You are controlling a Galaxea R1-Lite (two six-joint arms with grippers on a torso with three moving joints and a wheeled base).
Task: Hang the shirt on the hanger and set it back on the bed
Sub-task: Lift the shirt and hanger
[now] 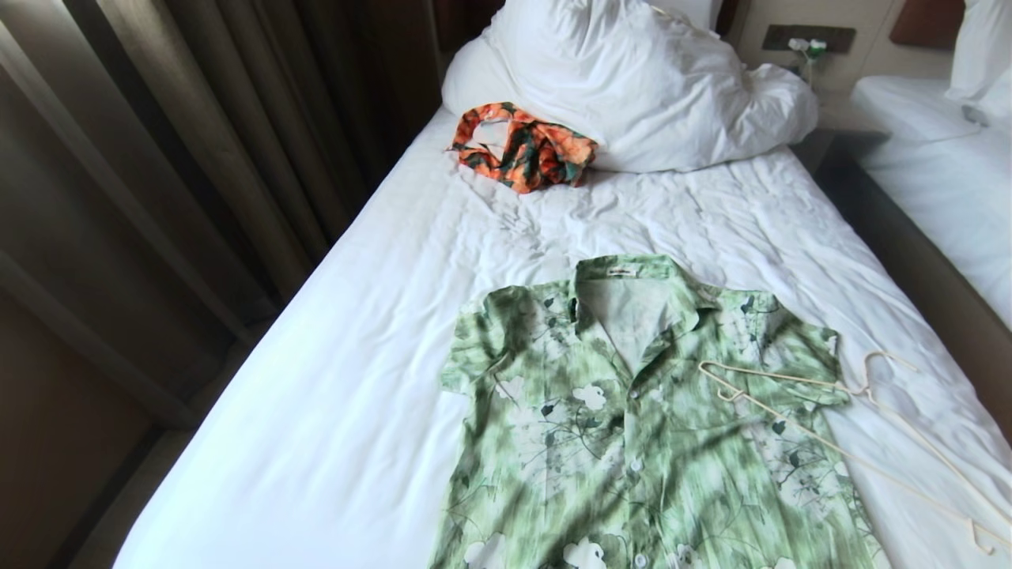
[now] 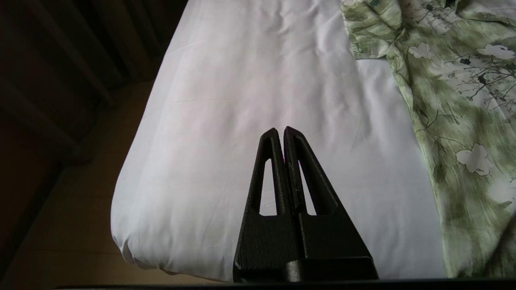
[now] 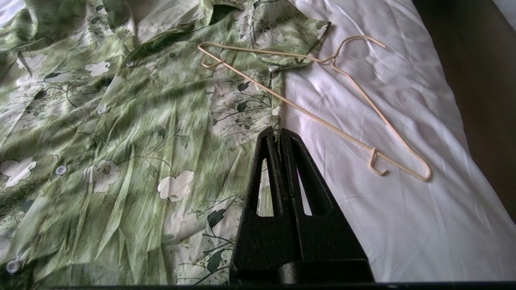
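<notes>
Both grippers, left [image 2: 281, 131] and right [image 3: 278, 132], clenched empty above bed [image 1: 356, 316]; shirt [image 1: 632, 427] beneath right (hanger [image 3: 322, 96] just beyond).

No readable text anywhere; small neck label on the shirt [image 1: 632, 379] too blurred

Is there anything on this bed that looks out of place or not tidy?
The orange patterned garment lies crumpled against the duvet near the head of the bed. The hanger lies askew, one end over the shirt sleeve, the rest on the sheet. The shirt itself lies flat.
</notes>
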